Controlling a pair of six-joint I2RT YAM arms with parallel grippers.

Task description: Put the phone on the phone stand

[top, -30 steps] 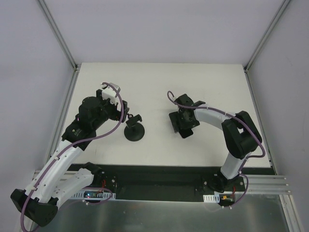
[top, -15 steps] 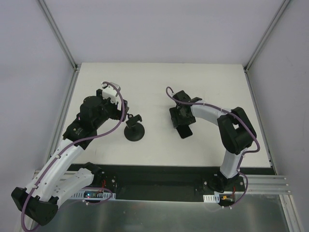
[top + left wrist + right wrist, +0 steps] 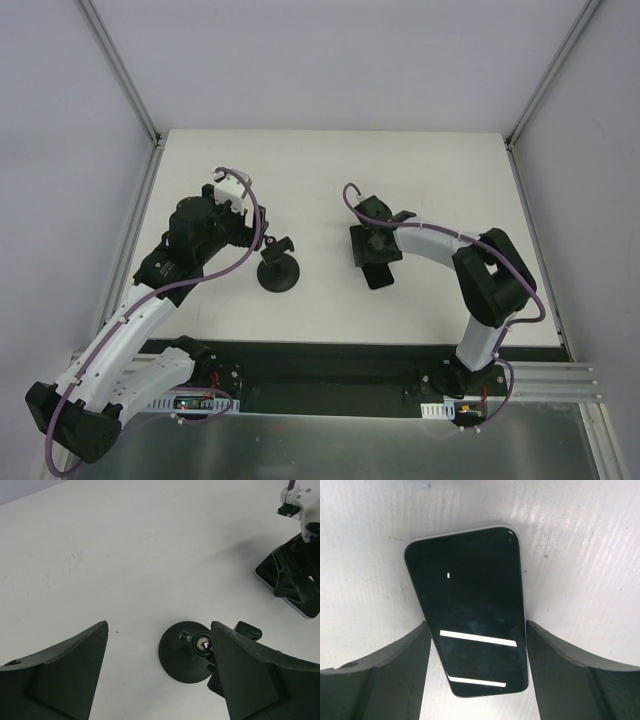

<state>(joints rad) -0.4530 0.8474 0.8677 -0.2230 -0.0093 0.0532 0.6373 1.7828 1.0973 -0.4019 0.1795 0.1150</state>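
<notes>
The phone (image 3: 470,605), flat on the table (image 3: 330,170) at centre right of the top view, is straddled across its long edges by the right gripper (image 3: 476,630); contact cannot be confirmed, so a square pinch is advised before lifting. The phone stand (image 3: 278,272) at centre left is crowded by the widely spread, empty left gripper (image 3: 159,630).

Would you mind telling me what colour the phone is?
The phone is glossy black, clearest in the right wrist view.
</notes>
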